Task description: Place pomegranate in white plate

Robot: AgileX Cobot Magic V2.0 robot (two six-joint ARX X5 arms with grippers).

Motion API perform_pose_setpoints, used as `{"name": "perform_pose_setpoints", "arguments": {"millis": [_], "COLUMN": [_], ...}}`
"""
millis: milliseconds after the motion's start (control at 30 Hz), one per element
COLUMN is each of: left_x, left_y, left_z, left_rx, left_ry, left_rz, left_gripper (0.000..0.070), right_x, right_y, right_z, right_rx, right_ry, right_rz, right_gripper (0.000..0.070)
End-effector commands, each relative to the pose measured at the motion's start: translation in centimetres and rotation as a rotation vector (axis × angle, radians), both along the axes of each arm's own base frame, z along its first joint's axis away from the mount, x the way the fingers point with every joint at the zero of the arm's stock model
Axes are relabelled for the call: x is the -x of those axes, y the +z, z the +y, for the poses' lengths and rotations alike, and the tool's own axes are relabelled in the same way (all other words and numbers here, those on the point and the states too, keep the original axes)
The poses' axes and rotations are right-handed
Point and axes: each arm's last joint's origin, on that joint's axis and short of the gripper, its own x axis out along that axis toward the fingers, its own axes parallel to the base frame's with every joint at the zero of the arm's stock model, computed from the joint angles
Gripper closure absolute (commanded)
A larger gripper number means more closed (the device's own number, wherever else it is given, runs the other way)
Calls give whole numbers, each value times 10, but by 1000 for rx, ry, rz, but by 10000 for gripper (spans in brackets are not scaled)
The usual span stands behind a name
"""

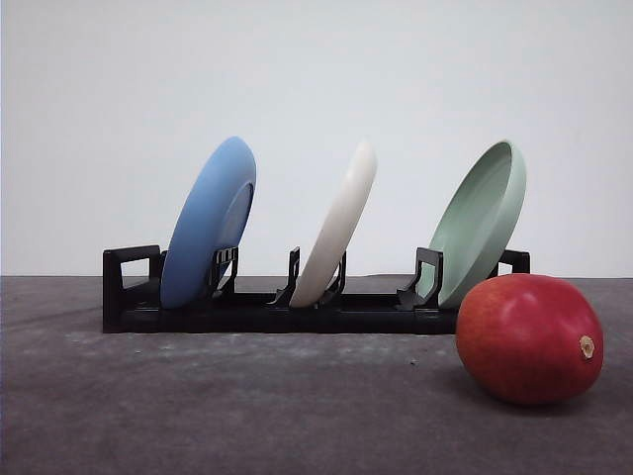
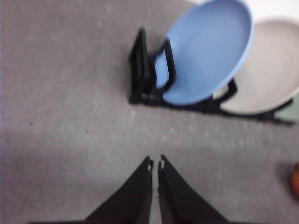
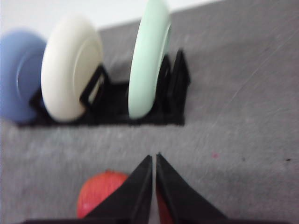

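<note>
**Pomegranate on the counter, plates upright in the rack**

Nearest in the front view, the glossy red, roundish pomegranate (image 1: 529, 339) lies on the dark grey matte counter (image 1: 227, 416), toward the right side, its small tan nub turned to the right. Neither arm holds it. In the left wrist view the left arm's black fingers (image 2: 155, 164) are pressed nearly together over bare counter with nothing between them. In the right wrist view the right arm's black fingers (image 3: 153, 159) are likewise almost closed and empty, the pomegranate (image 3: 100, 191) lying just beside them.

Behind stands a low black plastic plate rack (image 1: 277, 312). Three plates lean in its slots: a matte blue plate (image 1: 208, 223) on the left, the shallow cream-white plate (image 1: 338, 226) in the middle, and a pale green plate (image 1: 483, 220) on the right, just behind the pomegranate.
</note>
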Motion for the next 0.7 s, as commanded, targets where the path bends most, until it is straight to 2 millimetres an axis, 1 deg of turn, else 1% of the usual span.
{"name": "perform_pose_setpoints", "arguments": {"millis": [0, 100, 200, 367, 533, 667], "left_x": [-6, -17, -26, -37, -43, -44], "left_y": [5, 4, 4, 7, 14, 16], "left_z": [-1, -5, -13, -28, -40, -45], "left_rx": [-60, -75, -103, -172, -257, -287], "left_ry": [-66, -116, -190, -306, -433, -472], "left_rz": [-9, 21, 18, -57, -164, -188], "left_gripper": [697, 697, 697, 696, 696, 696], "right_x": [-5, -12, -14, -13, -12, -12], "right_y": [4, 0, -2, -1, 0, 1], "right_z": [1, 4, 8, 17, 23, 23], "right_rx": [64, 85, 117, 144, 171, 171], "right_ry": [59, 103, 150, 229, 295, 302], "right_rz": [-23, 10, 15, -9, -45, -54], "right_gripper": [695, 695, 695, 694, 694, 694]}}
